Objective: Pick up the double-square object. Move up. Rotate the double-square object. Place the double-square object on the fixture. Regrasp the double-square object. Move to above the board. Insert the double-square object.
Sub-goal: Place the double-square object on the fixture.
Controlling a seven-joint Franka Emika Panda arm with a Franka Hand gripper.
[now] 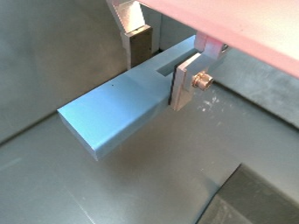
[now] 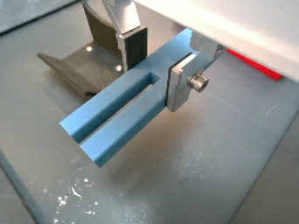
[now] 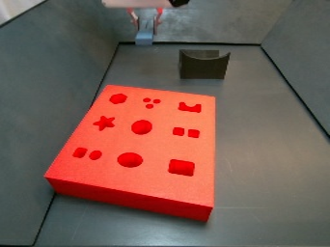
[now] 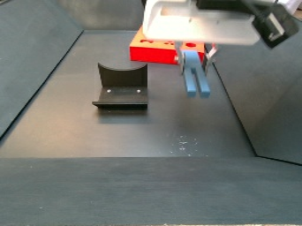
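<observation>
In both wrist views the gripper (image 2: 158,61) is pressed together on the double-square object (image 2: 122,105), a slate-blue flat block, and its two silver fingers (image 2: 181,83) clamp the block on its two long sides near its middle. In a wrist view the block (image 1: 122,105) shows a plain flat face, and part of its length reaches out away from the fingers (image 1: 184,80); in the wrist view with the slot visible, a long groove runs down the middle of the block and the free end is split into two prongs. Nothing touches the block except the finger pads, and the grey floor (image 2: 211,175) lies below it with a clear gap. In a side view the gripper (image 4: 192,46) is in the air and the block (image 4: 196,75) is held flat in it with the two prongs toward the camera, free of the floor. The fixture (image 4: 120,88), a dark block with a notch in its top, stands on the floor beside the gripper and is apart from the block. The red board (image 4: 151,51) lies behind the gripper in this view. In a side view from the opposite side the gripper (image 3: 145,21) is beyond the far edge of the board (image 3: 142,135), with the fixture (image 3: 202,64) near it and the block (image 3: 145,34) held below it.
</observation>
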